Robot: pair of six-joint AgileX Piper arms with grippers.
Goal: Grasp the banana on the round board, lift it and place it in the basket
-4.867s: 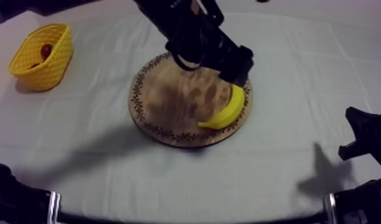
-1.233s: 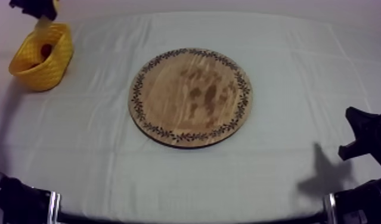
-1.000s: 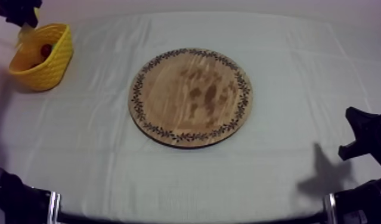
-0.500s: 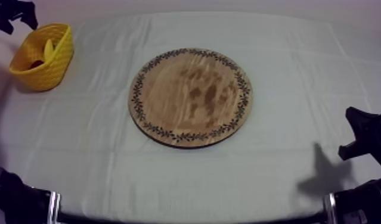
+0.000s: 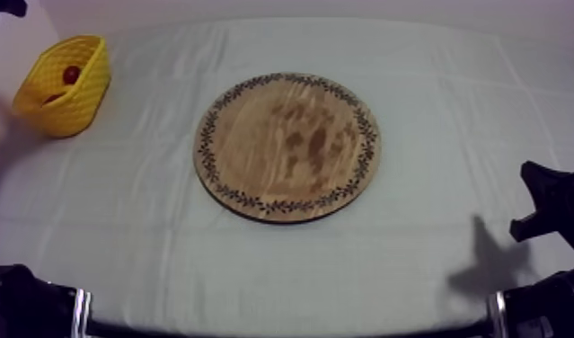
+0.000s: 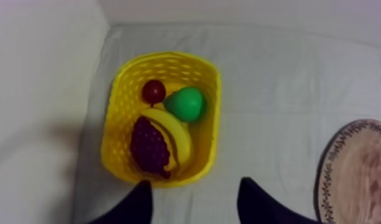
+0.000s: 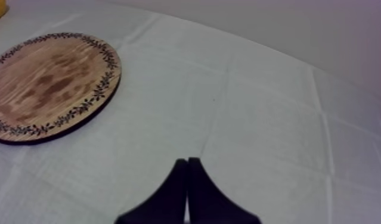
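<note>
Now the banana [image 6: 176, 136] lies inside the yellow basket [image 6: 213, 128], curved along its middle. The bunch of grapes [image 6: 148, 146] is pressed against one flank, and the green pear [image 6: 185, 104] sits just past one end. A small red fruit [image 6: 153, 92] sits beside the pear, close to the basket's wall. Whether the banana actually touches the pear is hard to say from the left wrist view, though it looks as if it does.

The left end effector [image 6: 195, 182] hangs above the basket, its two black fingers spread wide apart with nothing between them.

From the top view, the basket stands at the far left of the table [image 5: 452, 99], well apart from the wooden board [image 5: 287, 146]. The board lies flat in the middle of the grey-white cloth, its wood grain and patterned rim in full view. The small red fruit can be made out in the basket from above as well.

The right end effector [image 7: 188, 164] sits low at the right side of the table, well apart from the board. Its fingers are pressed together into a narrow wedge and grip nothing. In the right wrist view, cloth lies beneath the fingers and the board sits farther off across the cloth.
</note>
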